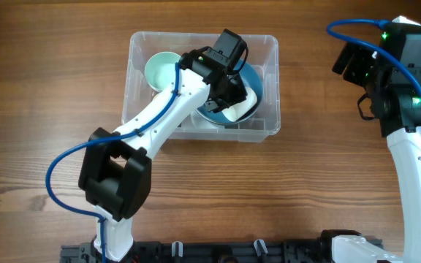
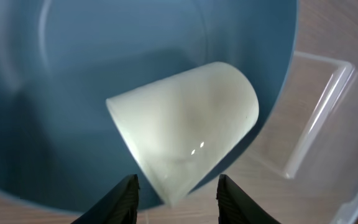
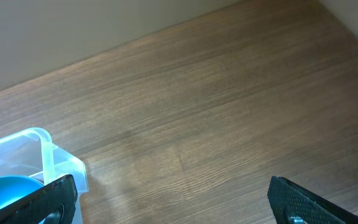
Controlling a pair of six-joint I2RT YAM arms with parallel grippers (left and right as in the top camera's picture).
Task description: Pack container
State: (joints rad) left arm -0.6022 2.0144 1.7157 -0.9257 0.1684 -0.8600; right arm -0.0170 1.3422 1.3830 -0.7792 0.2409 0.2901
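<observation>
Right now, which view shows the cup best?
Left wrist: the cup fills the frame, lying on its side in the blue bowl. Overhead shows only part of it beneath the left gripper. Right wrist misses it, showing just the bowl's edge and a container corner.

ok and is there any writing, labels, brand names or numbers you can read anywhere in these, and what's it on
None can be read.
The container, the blue bowl, the white cup, the pale green bowl, the left arm and the right arm show no words, numbers or logos in any view.
</observation>
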